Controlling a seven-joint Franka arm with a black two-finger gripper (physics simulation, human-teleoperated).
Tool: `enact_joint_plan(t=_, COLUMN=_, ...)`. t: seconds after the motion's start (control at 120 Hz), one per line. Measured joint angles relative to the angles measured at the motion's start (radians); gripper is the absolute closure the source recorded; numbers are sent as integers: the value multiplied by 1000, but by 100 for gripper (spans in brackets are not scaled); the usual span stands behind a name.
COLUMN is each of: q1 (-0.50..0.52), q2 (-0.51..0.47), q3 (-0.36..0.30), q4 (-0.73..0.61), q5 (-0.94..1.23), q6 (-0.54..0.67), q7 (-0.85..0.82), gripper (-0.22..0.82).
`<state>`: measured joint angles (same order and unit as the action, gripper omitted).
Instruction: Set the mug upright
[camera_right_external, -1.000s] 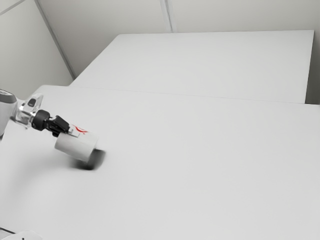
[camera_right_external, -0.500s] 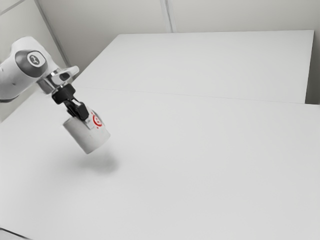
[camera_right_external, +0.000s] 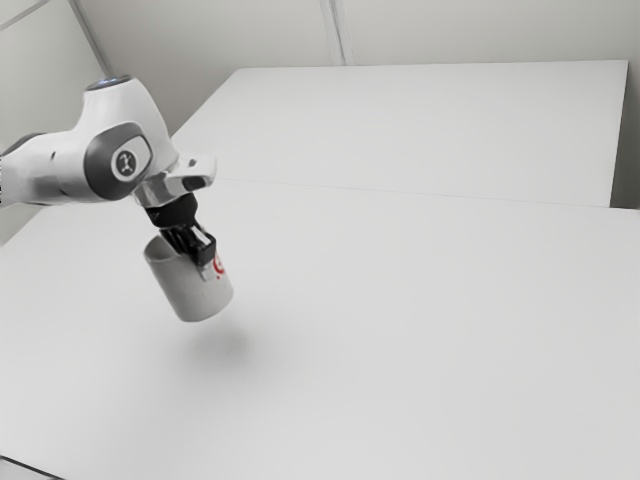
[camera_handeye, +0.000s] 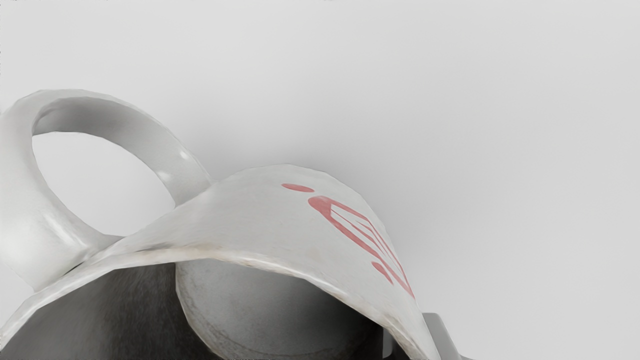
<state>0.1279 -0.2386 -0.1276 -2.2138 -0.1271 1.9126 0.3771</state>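
Note:
The black gripper (camera_right_external: 206, 266) is at the rim of the white mug (camera_right_external: 188, 292), with one finger inside and one outside, pinching its wall. Held above the table (camera_right_external: 400, 330), the mug leans, its opening up toward the exterior view's upper left and its base lower; a faint shadow lies beneath. In the wrist view, the gripper (camera_handeye: 414, 340) clasps the wall of the mug (camera_handeye: 250, 215) beside the red print. The handle (camera_handeye: 165, 135) stands out from the mug's side, away from the pinched spot. Part of the mug's inside is dark.
Behind the near table, a second white surface (camera_right_external: 420, 130) extends toward the back wall. A dark line (camera_right_external: 30, 467) crosses the near left corner of the exterior view. The arm comes in from the exterior view's left, over the table.
My hand has risen and moved toward the exterior view's right, turning to point more downward. The mug came along, lifted off the table, and its opening now faces more upward.

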Motion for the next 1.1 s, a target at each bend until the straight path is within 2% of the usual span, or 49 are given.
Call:
enact_joint_plan(t=0.308, q1=-32, q2=-27, q3=-55, q4=-153, q5=27, q6=243, q7=-137, gripper=79)
enact_joint_plan(t=0.517, q1=-32, q2=-18, q3=-79, q4=-220, q5=31, q6=359, q7=-200, gripper=79)
enact_joint_plan(t=0.767, q1=-30, q2=19, q3=-82, q4=-232, q5=65, q6=440, q7=-253, gripper=79)
enact_joint_plan(t=1.1, q1=-25, q2=78, q3=-82, q4=-232, q5=107, q6=484, q7=-303, gripper=78)
